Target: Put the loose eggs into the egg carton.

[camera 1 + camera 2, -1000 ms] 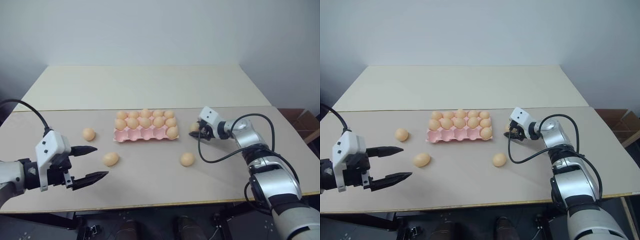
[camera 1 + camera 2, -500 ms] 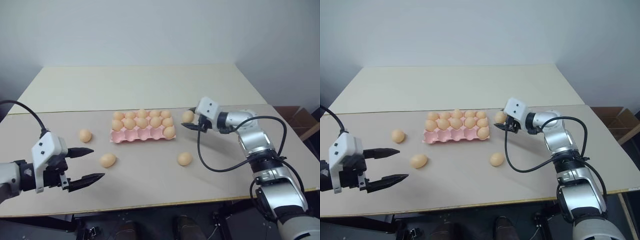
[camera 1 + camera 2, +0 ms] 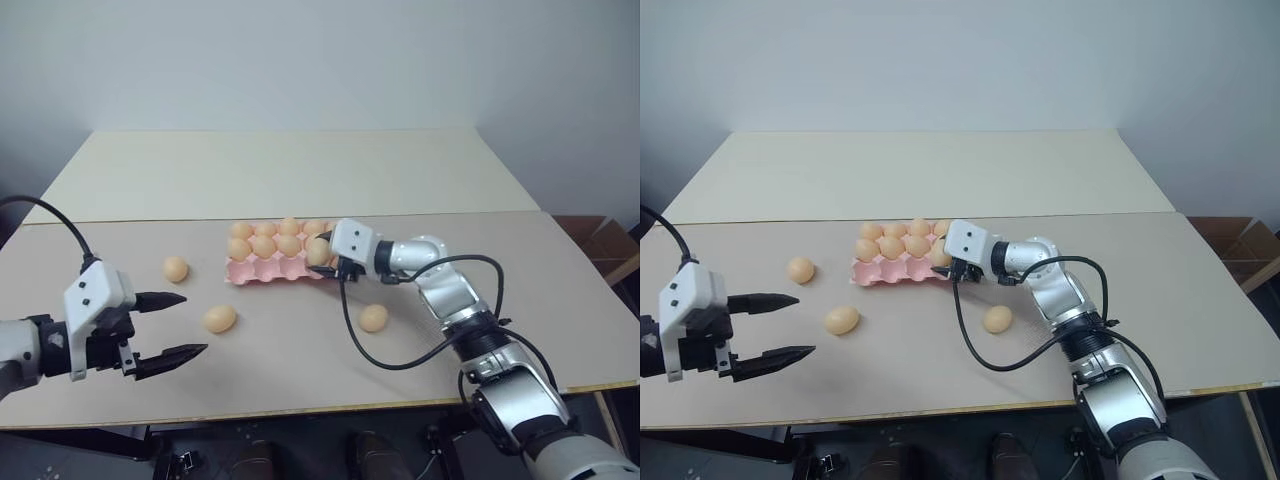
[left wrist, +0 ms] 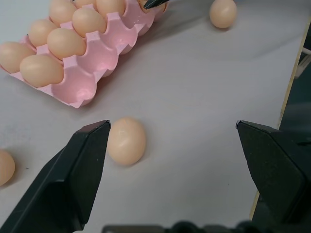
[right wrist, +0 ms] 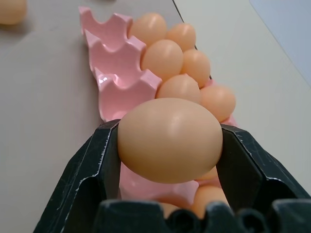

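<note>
my right gripper (image 5: 170, 145) clamps one egg (image 5: 170, 140) over the egg carton (image 3: 262, 268); left gripper (image 3: 170, 325) gapes empty; three loose eggs (image 3: 220, 319) remain.

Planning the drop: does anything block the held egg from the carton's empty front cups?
Nothing visible does. The right gripper holds the egg over the egg carton, whose front cups lie open.

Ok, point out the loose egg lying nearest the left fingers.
The loose egg in front of the carton's left end; the other two loose eggs lie farther off.

Bare table (image 3: 290, 345) betw. three loose eggs (image 3: 220, 319); egg carton (image 3: 262, 267) blocks behind.
</note>
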